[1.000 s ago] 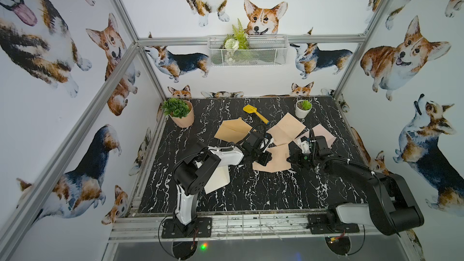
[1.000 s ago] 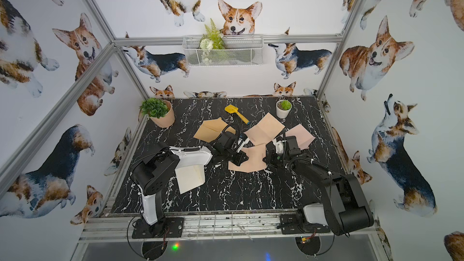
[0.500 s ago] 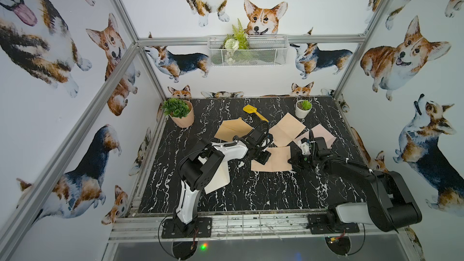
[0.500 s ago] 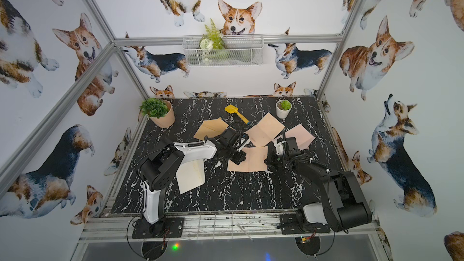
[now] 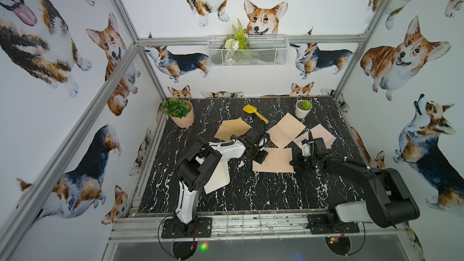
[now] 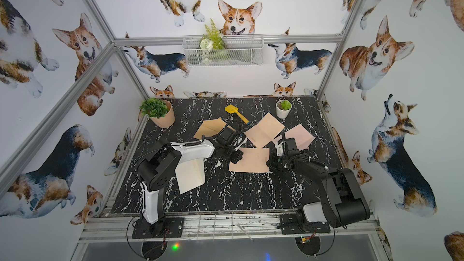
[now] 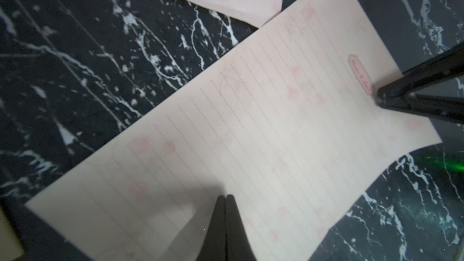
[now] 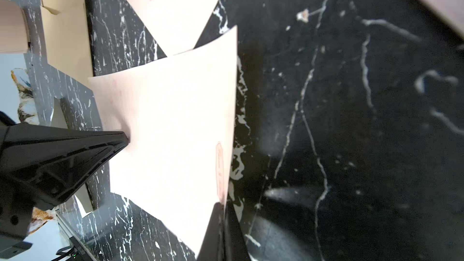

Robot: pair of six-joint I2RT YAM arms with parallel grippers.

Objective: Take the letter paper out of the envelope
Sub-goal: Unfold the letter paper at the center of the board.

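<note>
The paper (image 5: 273,159) lies mid-tabletop (image 5: 251,197), its long axis running between the left end effector (image 5: 261,156) and the right end effector (image 5: 293,163). Both are closed, tips touching its opposite short ends, equally near.

Print on the letter paper (image 7: 251,121) label (image 7: 360,74) is illegible (blurred).

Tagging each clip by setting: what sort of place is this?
Most likely a staged robot test booth, not a home: an aluminium frame holds corgi-print walls around a black marble-look tabletop, with the left arm and right arm bolted to its front rail.
</note>
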